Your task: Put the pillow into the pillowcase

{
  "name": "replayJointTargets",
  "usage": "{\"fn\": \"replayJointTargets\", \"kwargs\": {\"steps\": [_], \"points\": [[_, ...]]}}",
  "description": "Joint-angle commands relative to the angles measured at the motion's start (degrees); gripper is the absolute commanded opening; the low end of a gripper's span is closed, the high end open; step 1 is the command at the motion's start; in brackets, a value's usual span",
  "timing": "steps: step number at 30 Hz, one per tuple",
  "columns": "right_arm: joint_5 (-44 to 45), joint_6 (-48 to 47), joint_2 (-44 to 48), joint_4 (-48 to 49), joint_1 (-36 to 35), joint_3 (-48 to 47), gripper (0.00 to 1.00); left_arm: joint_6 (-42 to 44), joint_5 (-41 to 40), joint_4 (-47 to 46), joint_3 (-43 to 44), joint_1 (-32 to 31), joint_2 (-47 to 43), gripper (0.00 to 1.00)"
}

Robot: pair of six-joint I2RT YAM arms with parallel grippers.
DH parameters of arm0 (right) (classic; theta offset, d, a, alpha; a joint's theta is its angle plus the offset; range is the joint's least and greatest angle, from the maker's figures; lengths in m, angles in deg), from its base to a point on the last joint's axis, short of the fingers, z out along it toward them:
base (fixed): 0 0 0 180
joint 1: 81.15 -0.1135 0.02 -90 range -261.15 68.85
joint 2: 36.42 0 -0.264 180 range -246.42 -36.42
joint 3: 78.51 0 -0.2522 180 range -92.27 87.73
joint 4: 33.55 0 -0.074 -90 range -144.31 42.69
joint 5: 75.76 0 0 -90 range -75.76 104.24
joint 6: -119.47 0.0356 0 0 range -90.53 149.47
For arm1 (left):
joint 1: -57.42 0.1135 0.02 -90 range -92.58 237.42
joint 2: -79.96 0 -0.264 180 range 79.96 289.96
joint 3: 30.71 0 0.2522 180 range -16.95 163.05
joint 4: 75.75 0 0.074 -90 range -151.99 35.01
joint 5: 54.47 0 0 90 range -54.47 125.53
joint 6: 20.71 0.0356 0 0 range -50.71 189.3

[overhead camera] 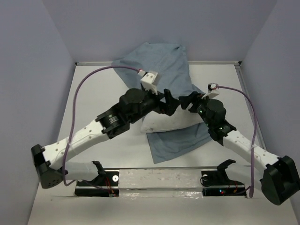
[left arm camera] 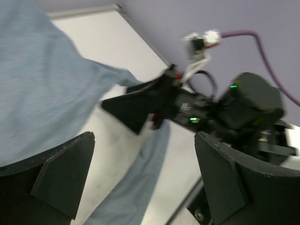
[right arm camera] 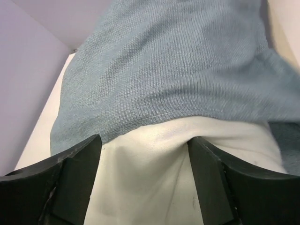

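Left gripper [left arm camera: 144,138] and right gripper [right arm camera: 144,140] hung open, holding nothing, over the pillow [right arm camera: 154,168] partly inside the pillowcase [right arm camera: 178,70], maybe to pull cloth further.

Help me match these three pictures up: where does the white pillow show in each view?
Top external: the pillow is a white patch just below centre, with the pillowcase covering its far part.
Left wrist: the pillow is the whitish area left of lower centre, between parts of the pillowcase.
Right wrist: the pillow is at lower centre, coming out from under the pillowcase.
Shared landmark: the blue-grey pillowcase, seen in all three.
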State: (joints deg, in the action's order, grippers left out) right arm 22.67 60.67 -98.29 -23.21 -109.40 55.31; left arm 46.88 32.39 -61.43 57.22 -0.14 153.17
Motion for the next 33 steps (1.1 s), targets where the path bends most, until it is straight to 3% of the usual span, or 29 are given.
{"fn": "replayJointTargets", "kwargs": {"steps": [1,5,8,9,10,13,20,24,27,28,31,33], "points": [[-1.2,-6.5,6.1,-17.5,0.2,-7.5,0.81,0.5,-22.1,2.6,-15.1,1.0,-15.4,0.99],[-7.9,-6.3,9.7,-24.8,0.2,-8.6,0.83,-6.1,-26.5,5.6,-29.8,5.6,-28.9,0.98],[-9.1,-7.2,9.5,-31.1,-6.3,-10.5,0.83,-10.6,-19.0,4.3,-40.4,11.5,-32.7,0.94],[-6.9,-7.6,8.7,-32.5,-9.2,-12.7,0.83,-11.3,-13.7,1.2,-45.0,12.9,-32.7,0.93],[-2.1,-8.2,7.6,-35.2,-15.2,-14.2,0.84,-11.9,-11.6,0.0,-47.0,14.0,-32.3,0.93],[8.4,-10.1,1.6,-40.3,-24.4,-20.9,0.85,-14.0,-5.8,-8.1,-52.1,15.8,-28.3,0.92],[24.8,-12.5,-14.4,-45.2,-33.8,-32.1,0.91,-16.1,-0.2,-22.3,-55.0,16.2,-15.4,0.91],[35.5,-14.4,-23.3,-47.0,-33.8,-35.6,0.98,-16.5,1.5,-28.8,-55.1,16.3,-9.5,0.91],[38.7,-15.1,-27.2,-47.1,-32.5,-36.5,0.75,-17.2,2.8,-32.8,-55.2,16.3,-5.5,0.88],[38.7,-14.6,-27.7,-47.1,-31.3,-36.6,0.48,-17.3,2.9,-33.5,-55.1,16.3,-4.4,0.85],[38.6,-13.2,-26.4,-46.9,-29.9,-35.6,0.0,-17.1,2.9,-36.5,-54.2,16.3,0.0,0.77],[38.3,-12.7,-22.7,-44.9,-29.4,-34.6,0.0,-17.1,4.6,-38.3,-53.9,16.3,3.2,0.66]]}}
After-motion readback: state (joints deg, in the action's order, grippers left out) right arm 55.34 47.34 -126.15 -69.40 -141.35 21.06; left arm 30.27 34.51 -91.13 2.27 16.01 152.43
